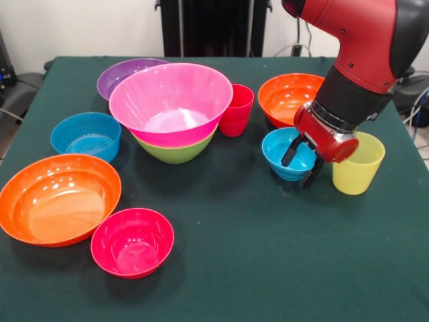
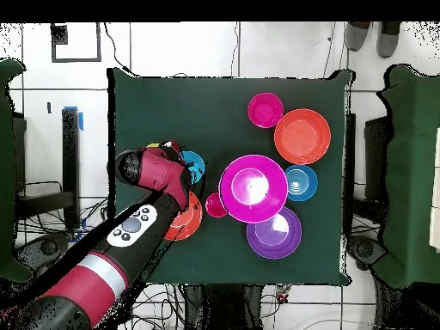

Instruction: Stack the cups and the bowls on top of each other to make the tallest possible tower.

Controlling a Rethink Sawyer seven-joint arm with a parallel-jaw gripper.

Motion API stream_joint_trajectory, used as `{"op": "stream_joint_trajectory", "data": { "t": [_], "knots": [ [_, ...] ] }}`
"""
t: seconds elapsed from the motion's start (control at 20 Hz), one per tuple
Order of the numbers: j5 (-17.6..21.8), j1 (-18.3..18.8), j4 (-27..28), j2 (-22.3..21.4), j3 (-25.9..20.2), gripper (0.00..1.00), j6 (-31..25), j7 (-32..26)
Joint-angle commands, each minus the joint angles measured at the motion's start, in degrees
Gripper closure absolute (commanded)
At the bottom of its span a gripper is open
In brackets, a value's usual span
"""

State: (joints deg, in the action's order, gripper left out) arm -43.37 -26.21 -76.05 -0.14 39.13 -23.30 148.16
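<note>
The tower is the large pink bowl (image 1: 171, 100) (image 2: 253, 187) nested in the green bowl (image 1: 175, 151). The red cup (image 1: 236, 109) (image 2: 216, 204) stands beside it. My gripper (image 1: 301, 164) (image 2: 184, 168) is low over a small blue bowl (image 1: 281, 155) (image 2: 194, 163) that sits on the table. Its fingers are open and straddle the bowl's rim, one inside and one outside. The yellow cup (image 1: 358, 163) stands just beside the gripper; in the overhead view the arm almost hides it. An orange bowl (image 1: 287, 97) (image 2: 186, 223) lies behind the blue one.
On the green table (image 1: 268, 268) also lie a purple bowl (image 1: 123, 74) (image 2: 274, 232), a second blue bowl (image 1: 86, 136) (image 2: 300, 182), a wide orange bowl (image 1: 59, 198) (image 2: 302, 136) and a small red-pink bowl (image 1: 133, 241) (image 2: 265, 110).
</note>
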Motion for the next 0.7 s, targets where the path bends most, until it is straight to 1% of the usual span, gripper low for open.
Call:
{"op": "stream_joint_trajectory", "data": {
  "t": [0.05, 0.55, 0.6, 0.7],
  "knots": [
    [2.4, 0.3, 0.7, 2.4, -8.7, 0.0, -3.2, 7.0],
    [2.4, 0.6, 0.9, 2.2, -8.5, 0.0, -3.6, 6.9],
    [2.5, 0.6, 0.9, 2.1, -8.6, 1.0, -3.7, 6.7],
    [2.3, 0.9, 0.6, 1.8, -9.2, 1.0, -3.8, 6.7]
  ]
}}
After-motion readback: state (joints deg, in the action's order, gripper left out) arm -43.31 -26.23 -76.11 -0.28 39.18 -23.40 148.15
